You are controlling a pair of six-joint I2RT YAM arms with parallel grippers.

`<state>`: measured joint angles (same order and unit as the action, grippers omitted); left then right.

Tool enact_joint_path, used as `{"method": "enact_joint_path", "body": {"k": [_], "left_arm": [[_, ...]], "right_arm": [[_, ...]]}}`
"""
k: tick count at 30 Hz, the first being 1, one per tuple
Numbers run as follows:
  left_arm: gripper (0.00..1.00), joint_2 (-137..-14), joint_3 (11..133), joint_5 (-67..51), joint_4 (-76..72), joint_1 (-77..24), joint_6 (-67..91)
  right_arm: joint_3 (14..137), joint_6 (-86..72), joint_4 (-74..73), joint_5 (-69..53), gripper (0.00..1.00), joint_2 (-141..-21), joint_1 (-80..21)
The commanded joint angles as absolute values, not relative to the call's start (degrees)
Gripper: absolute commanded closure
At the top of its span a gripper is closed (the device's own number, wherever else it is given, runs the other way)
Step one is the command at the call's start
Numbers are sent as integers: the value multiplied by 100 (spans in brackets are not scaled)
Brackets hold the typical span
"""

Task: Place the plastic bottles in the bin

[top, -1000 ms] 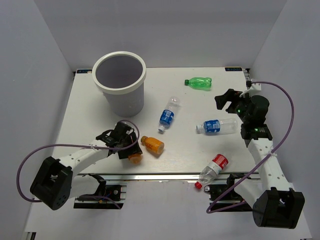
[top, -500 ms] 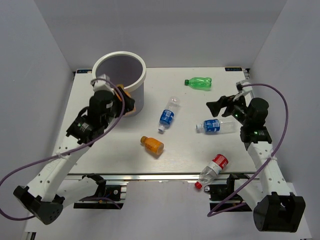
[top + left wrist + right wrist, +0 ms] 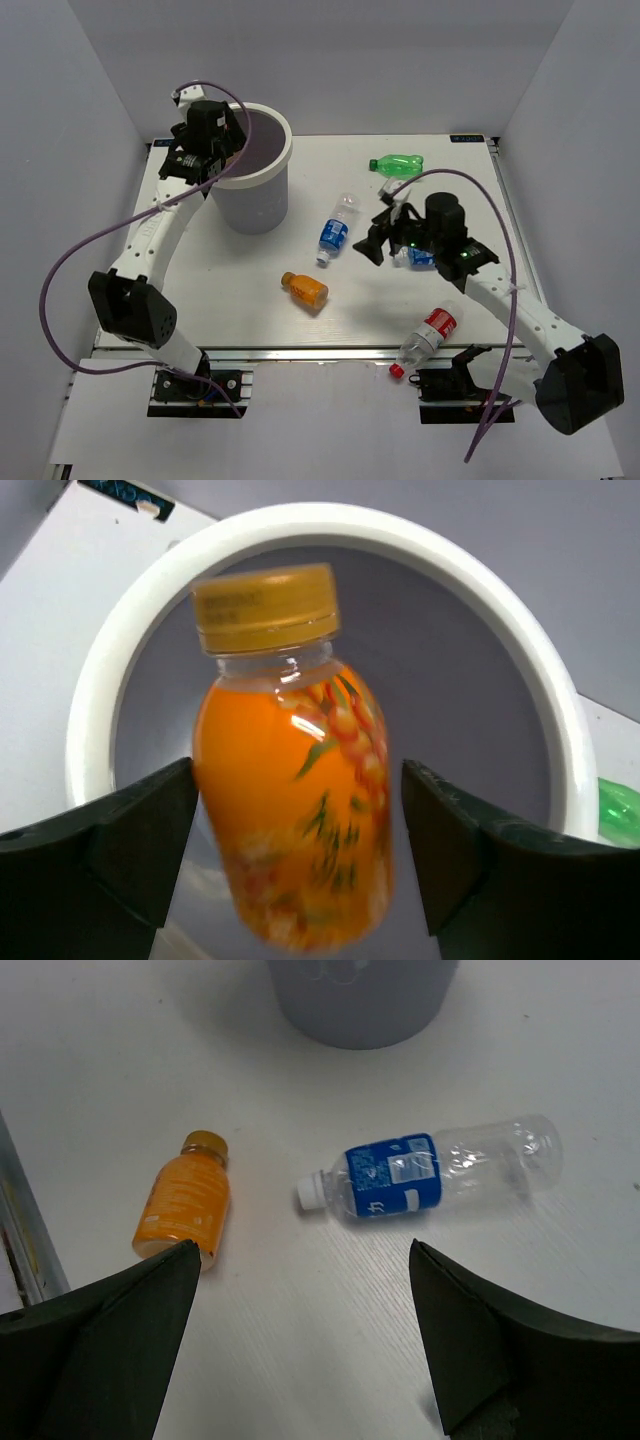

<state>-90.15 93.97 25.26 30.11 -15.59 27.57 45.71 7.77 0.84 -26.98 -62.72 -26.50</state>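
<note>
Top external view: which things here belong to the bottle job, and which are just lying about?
Job: bin; orange bottle at the left claw, over the bin; second orange bottle; blue-label bottle; second blue-label bottle, partly hidden; green bottle; red-label bottle.
Lying about: purple cables; table.

We see the left gripper (image 3: 220, 148) up over the left rim of the bin (image 3: 255, 205), which stands at the far left of the table (image 3: 200, 290). The right gripper (image 3: 376, 232) hangs well above mid-table, fingers apart. 5 bottles lie on the table. A blue-label bottle (image 3: 337, 230) is just left of the right gripper, and a second blue-label bottle (image 3: 422, 257) is partly hidden under that arm. The green bottle (image 3: 397, 165) lies farther back, the orange bottle (image 3: 305, 289) nearer us, and the red-label bottle (image 3: 427, 338) at the near edge.
</note>
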Motion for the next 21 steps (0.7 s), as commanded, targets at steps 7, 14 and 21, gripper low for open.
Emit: {"method": "enact_joint_path", "body": {"k": [7,14,21], "left_arm": [[2,-8851,10590,2109,3347,-1231,2259],[2,-7851,9636,2583,3384,-1151,2477],[2,-5311,5998,2945,3121,-1151,4655]], "right_arm": [[5440,1512,-809,-1723,11,-7092,-3735],[5782,1635,-914,-1688,11,-7899,-4657],[6301,1644,-949,-1732,11,-9034,-5291]]}}
